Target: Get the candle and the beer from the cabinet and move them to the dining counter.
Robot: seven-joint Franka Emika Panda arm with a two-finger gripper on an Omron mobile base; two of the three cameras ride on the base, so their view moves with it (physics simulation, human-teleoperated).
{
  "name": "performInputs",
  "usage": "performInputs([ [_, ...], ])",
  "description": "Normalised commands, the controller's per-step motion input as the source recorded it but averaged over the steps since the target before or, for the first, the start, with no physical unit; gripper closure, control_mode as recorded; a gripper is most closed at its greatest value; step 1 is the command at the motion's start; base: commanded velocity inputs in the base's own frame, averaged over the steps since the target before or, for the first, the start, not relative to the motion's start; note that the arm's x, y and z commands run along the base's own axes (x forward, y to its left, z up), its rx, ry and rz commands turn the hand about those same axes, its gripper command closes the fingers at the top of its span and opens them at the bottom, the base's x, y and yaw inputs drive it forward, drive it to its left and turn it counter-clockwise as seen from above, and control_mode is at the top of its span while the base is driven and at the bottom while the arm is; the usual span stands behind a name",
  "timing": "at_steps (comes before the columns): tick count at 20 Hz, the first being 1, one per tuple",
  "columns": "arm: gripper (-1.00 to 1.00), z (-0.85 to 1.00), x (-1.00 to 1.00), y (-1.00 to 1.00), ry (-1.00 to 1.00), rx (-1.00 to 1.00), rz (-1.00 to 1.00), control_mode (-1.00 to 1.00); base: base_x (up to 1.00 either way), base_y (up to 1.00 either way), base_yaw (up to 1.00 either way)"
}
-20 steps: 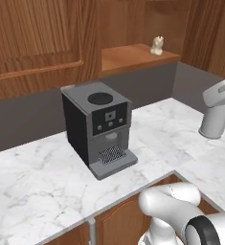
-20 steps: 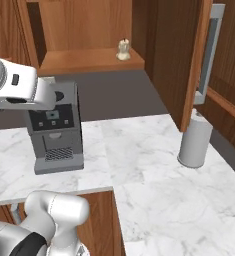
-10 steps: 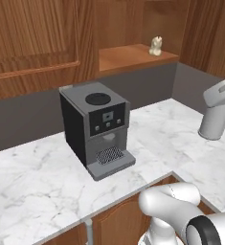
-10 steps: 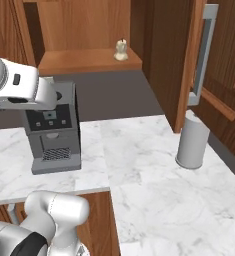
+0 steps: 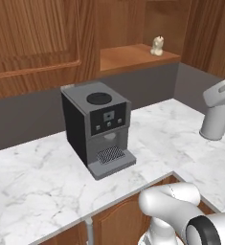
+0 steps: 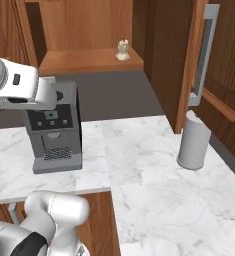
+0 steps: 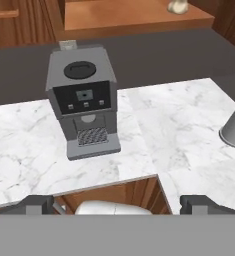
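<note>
The two-finger gripper (image 7: 117, 205), dark-tipped and on the white arm, has its jaws spread wide with nothing between them, and looks down across the white grey-veined marble worktop (image 7: 179, 130) toward the boxy dark grey coffee machine (image 7: 84, 100).

Taking that coffee machine as the landmark: the small pale cream candle (image 5: 157, 46) stands above and behind it, off toward the grey cylindrical canister (image 6: 193, 146), on the plain wooden shelf (image 6: 84, 61) of the reddish-brown wall cabinet (image 5: 37, 43), whose door with the long grey bar handle (image 6: 204, 55) hangs open. The green beer bottle I cannot pick out on the visible stretch of shelf.

The step in hand looks to be the approach for the first pick; nothing is grasped yet. The next move calls for lifting the hand well above the coffee machine, reaching in over the shelf edge (minding the open door), and centring the open jaws around the stubby candle before closing.
</note>
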Motion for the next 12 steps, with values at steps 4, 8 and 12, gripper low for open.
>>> performInputs([
  [4,-1.0,0.0,0.0,0.0,0.0,0.0,0.0,-1.0,0.0,0.0,0.0],
  [8,-1.0,0.09,0.0,-0.05,-0.06,0.0,0.0,-1.0,0.0,0.0,0.0],
  [12,-1.0,0.25,0.0,-0.01,-0.17,0.0,-0.01,-1.0,0.0,0.0,0.0],
])
